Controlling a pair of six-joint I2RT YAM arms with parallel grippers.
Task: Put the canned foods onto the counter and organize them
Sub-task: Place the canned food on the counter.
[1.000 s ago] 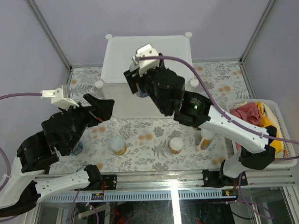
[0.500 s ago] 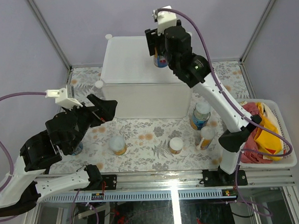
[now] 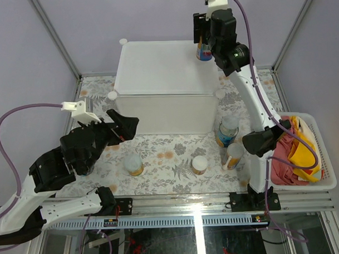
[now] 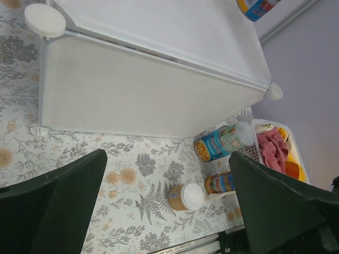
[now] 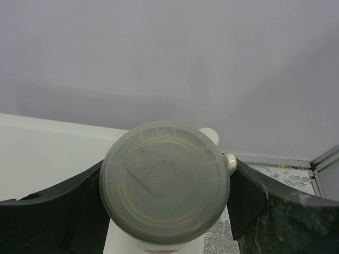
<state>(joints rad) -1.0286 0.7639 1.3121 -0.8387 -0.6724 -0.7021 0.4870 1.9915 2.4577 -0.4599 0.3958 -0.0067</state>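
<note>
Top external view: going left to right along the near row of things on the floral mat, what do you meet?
Pale-lidded can → white-lidded can → yellow-sided can → white basket

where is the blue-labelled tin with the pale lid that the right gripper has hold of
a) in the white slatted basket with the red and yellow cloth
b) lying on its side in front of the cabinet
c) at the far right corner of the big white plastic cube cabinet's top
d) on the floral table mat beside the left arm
c: the right gripper is closed around the blue-labelled tin at the far right corner of the white plastic cube cabinet.
</note>
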